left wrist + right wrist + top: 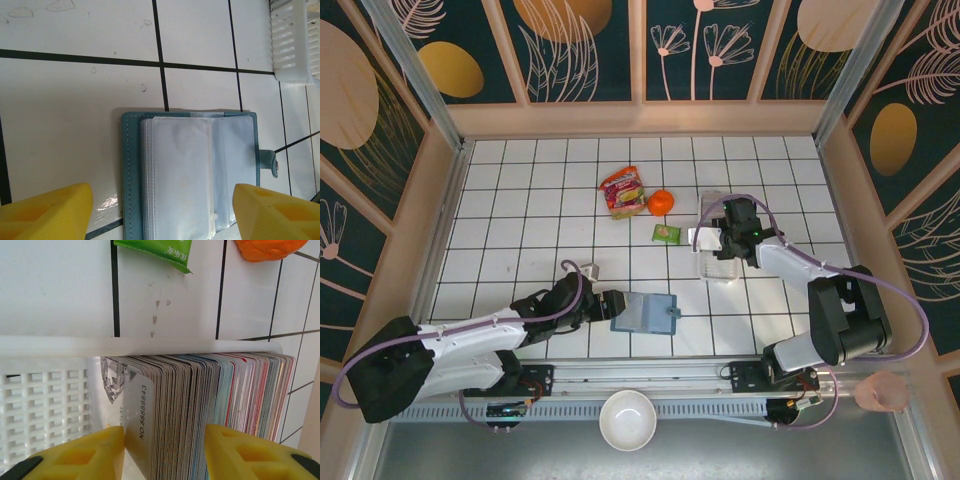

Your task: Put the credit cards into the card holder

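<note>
A white-tiled table [520,200] with dark grid lines carries everything. Near its front edge the teal card holder [644,313] lies open and flat. Farther back to the right sits a clear plastic tray [720,268], with a small green packet [666,233] beside it. Behind that lie an orange [661,202] and a red snack packet [623,191], touching.

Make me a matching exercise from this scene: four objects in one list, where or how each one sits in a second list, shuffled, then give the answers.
Column one:
1. card holder
2. stack of cards
3. orange
4. white bowl

Column two:
A. beside the red snack packet
B. on the grey strip at the near edge
C. lying open on the white tiles
D. standing on edge in the slotted tray

Pairs: 1-C, 2-D, 3-A, 4-B
</note>
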Available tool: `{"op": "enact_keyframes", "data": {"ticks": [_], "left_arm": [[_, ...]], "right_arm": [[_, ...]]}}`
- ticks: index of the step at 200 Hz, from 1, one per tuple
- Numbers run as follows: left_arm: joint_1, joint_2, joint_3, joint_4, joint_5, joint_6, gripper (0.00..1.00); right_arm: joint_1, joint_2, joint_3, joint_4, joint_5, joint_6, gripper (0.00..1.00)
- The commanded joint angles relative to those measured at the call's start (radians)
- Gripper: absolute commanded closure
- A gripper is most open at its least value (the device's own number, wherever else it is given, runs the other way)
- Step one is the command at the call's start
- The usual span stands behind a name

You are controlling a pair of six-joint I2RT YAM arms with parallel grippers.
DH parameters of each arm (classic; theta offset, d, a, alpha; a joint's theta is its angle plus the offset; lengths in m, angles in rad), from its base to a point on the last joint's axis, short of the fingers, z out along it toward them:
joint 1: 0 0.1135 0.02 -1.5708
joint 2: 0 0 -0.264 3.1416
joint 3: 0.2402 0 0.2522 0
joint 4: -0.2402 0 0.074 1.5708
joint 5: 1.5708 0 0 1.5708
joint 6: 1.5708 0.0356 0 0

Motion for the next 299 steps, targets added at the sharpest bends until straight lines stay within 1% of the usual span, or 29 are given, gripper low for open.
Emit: {"op": "enact_keyframes", "data": {"ticks": [1,7,18,27,35,48,61,67,76,125,151,177,209,251,279,288,299], "left_arm": [[0.007,-0.01,-0.014,0.026,0.008,-0.015,0.27],[0.007,-0.008,-0.014,0.027,0.009,-0.016,0.27],[0.007,-0.007,-0.017,0.032,0.01,-0.016,0.27],[0.007,-0.005,-0.017,0.034,0.012,-0.016,0.28],[0.007,-0.004,-0.018,0.036,0.014,-0.018,0.28],[0.007,-0.001,-0.02,0.042,0.017,-0.021,0.28],[0.007,0.001,-0.021,0.044,0.019,-0.022,0.28],[0.007,0.001,-0.021,0.045,0.019,-0.022,0.28],[0.007,0.001,-0.022,0.046,0.02,-0.024,0.28],[0.007,-0.002,-0.031,0.052,0.024,-0.028,0.29],[0.008,-0.008,-0.035,0.055,0.025,-0.031,0.29],[0.007,-0.011,-0.04,0.056,0.025,-0.03,0.29],[0.007,-0.014,-0.039,0.055,0.022,-0.022,0.28],[0.007,-0.014,-0.032,0.039,0.019,-0.009,0.26],[0.007,-0.016,-0.023,0.026,0.018,0.001,0.26],[0.007,-0.016,-0.023,0.025,0.02,0.002,0.26],[0.007,-0.018,-0.021,0.02,0.019,0.004,0.26]], "right_arm": [[-0.004,-0.031,0.041,0.009,0.001,-0.014,0.58],[-0.004,-0.035,0.041,0.004,0.001,-0.012,0.61],[-0.003,-0.043,0.041,0.0,-0.001,-0.012,0.62],[-0.003,-0.047,0.041,-0.005,-0.001,-0.014,0.67],[-0.003,-0.049,0.039,-0.007,-0.003,-0.014,0.68],[-0.003,-0.052,0.041,-0.013,-0.005,-0.011,0.76],[-0.003,-0.052,0.042,-0.017,-0.006,-0.008,0.77],[-0.004,-0.053,0.042,-0.017,-0.006,-0.008,0.8],[-0.004,-0.053,0.042,-0.018,-0.006,-0.006,0.82],[-0.004,-0.058,0.048,-0.042,-0.004,0.008,1.0],[0.002,-0.068,0.067,-0.091,-0.004,0.029,1.0],[0.018,-0.092,0.105,-0.176,-0.023,0.098,1.0],[0.061,-0.154,0.141,-0.295,-0.03,0.232,1.0],[0.128,-0.298,0.151,-0.383,-0.05,0.431,1.0],[0.199,-0.402,0.155,-0.405,-0.026,0.675,1.0],[0.245,-0.447,0.152,-0.397,-0.021,0.759,1.0],[0.298,-0.511,0.137,-0.341,0.018,0.96,1.0]]}}
